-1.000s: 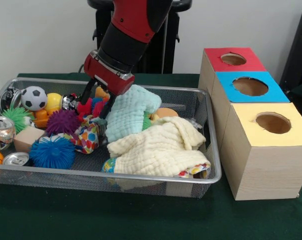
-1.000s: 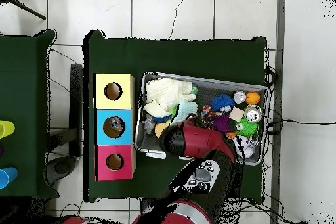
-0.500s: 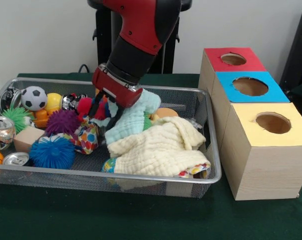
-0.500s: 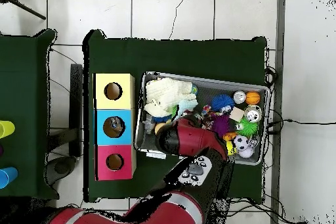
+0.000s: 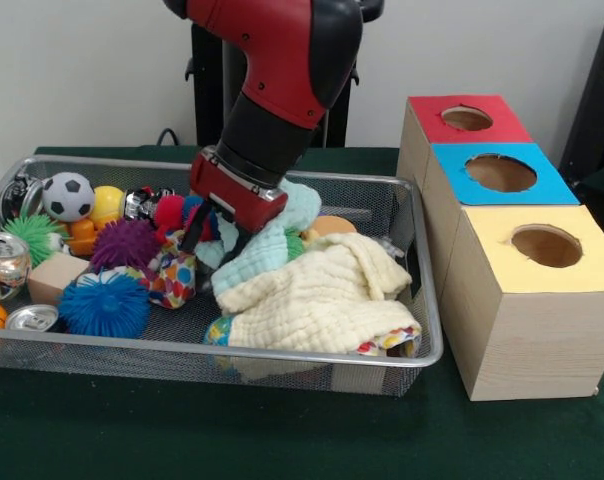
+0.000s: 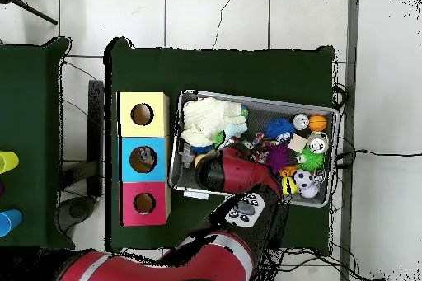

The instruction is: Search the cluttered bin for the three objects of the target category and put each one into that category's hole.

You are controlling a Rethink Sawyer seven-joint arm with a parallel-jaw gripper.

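Observation:
A wire mesh bin (image 5: 282, 352) holds the clutter. My gripper (image 5: 214, 232) is low in the bin's middle, pressed into a pale teal cloth (image 5: 272, 240) that bunches beside and under it. A cream cloth (image 5: 322, 295) lies heaped in front of that. Left of the gripper sit a purple spiky ball (image 5: 125, 243), a blue spiky ball (image 5: 105, 305) and a patterned soft toy (image 5: 172, 278). In the overhead view the arm (image 6: 239, 175) covers the gripper, and the cream cloth (image 6: 206, 119) shows at the bin's left end.
Three wooden boxes stand right of the bin, topped red (image 5: 467, 118), blue (image 5: 500, 172) and yellow (image 5: 547, 245), each with a round hole. The bin's left end holds a soccer ball (image 5: 68, 195), a green spiky ball (image 5: 30, 235), two cans (image 5: 4, 258) and a wooden block (image 5: 54, 277).
The gripper has moved right and lower into the bin. The teal cloth lies much as before, now partly hidden by the gripper.

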